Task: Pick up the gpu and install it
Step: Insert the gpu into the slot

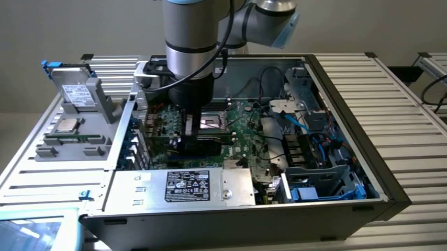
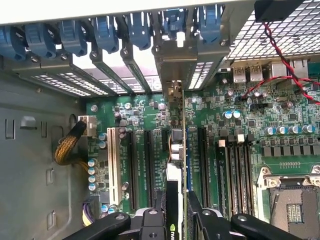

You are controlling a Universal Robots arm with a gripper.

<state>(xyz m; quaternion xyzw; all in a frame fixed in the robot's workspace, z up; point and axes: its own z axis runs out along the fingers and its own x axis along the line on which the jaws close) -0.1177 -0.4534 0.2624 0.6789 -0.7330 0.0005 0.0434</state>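
Clasping the gpu [image 2: 173,197] edge-on, gripper [image 2: 176,216] low inside computer case [image 1: 347,83], expansion slots [image 2: 148,165] alongside, blue clips [image 2: 105,32] beyond

Stood near upright on the arm [image 1: 190,47], grey with a joint folded beside it at the top. Pointed the wrist [image 1: 190,97] straight down, dark gripper [image 1: 187,138] low beneath it. Clamped the gpu [image 2: 176,145] on edge between two black fingers [image 2: 159,201], one against each face, jaws partway in, linkage bars splayed outward.
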